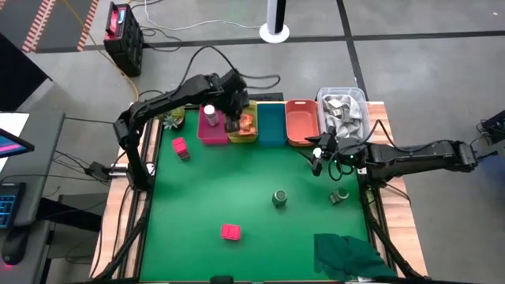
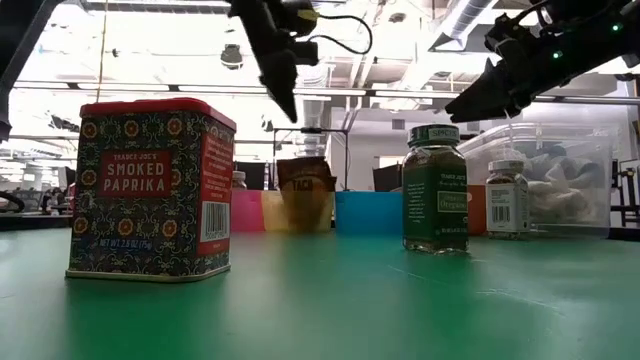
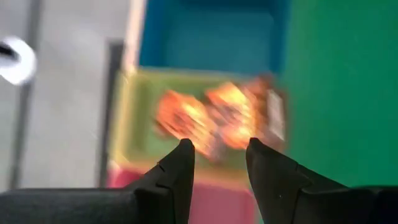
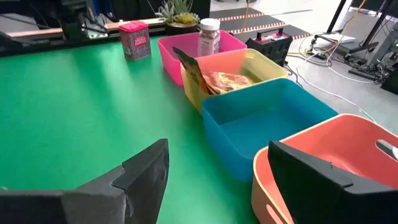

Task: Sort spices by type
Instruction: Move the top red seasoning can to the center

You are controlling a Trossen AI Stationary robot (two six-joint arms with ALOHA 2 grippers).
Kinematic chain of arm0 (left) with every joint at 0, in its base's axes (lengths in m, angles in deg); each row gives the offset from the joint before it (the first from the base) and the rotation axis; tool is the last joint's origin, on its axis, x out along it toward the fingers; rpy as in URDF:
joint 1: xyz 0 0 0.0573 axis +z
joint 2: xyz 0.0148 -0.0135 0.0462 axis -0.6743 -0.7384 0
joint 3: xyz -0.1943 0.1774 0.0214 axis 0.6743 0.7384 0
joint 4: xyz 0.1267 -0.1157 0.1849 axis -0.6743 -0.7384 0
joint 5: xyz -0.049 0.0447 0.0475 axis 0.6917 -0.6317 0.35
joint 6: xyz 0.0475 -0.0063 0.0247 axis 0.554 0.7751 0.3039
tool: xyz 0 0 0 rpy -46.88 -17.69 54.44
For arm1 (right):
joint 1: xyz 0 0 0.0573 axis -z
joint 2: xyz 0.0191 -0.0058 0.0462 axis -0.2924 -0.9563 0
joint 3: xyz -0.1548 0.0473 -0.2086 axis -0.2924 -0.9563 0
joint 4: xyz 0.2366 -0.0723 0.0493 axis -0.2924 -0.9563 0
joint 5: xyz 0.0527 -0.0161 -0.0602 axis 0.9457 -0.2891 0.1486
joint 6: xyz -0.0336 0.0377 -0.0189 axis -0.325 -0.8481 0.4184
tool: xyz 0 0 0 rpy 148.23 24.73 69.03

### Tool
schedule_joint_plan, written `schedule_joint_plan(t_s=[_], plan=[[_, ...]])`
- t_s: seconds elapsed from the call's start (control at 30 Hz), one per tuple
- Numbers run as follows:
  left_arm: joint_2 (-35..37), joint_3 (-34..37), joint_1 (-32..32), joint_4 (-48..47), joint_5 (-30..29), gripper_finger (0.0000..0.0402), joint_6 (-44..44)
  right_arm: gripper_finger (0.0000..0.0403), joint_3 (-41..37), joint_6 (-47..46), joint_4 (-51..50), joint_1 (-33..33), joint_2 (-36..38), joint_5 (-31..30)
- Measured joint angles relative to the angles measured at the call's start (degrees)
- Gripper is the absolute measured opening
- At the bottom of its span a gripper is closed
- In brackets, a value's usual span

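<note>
I am arching my left arm over the bins at upper centre, left gripper (image 1: pixel 235 120) spread above the orange-brown packets (image 1: pixel 245 122) in the yellow bin (image 1: pixel 242 137) (nothing pinched). At centre right, my right gripper (image 1: pixel 317 160) is hovering, fingers parted.

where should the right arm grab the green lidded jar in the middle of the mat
Best guess: take the green-lidded jar from straight above, fingers closing across its round body just under the lid. It stands upright and alone on the green mat, so every side is free. The right gripper, open, hovers near the orange bin and is the closer one.
</note>
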Motion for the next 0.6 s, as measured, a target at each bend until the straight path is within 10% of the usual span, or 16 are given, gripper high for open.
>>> schedule_joint_plan(t_s=[0.6], plan=[[20.7,30.5,-8.8,-7.0,-5.6,0.0138,-25.7,0.0301,0.0,0.0,-0.4,0.0,0.0,0.0]])
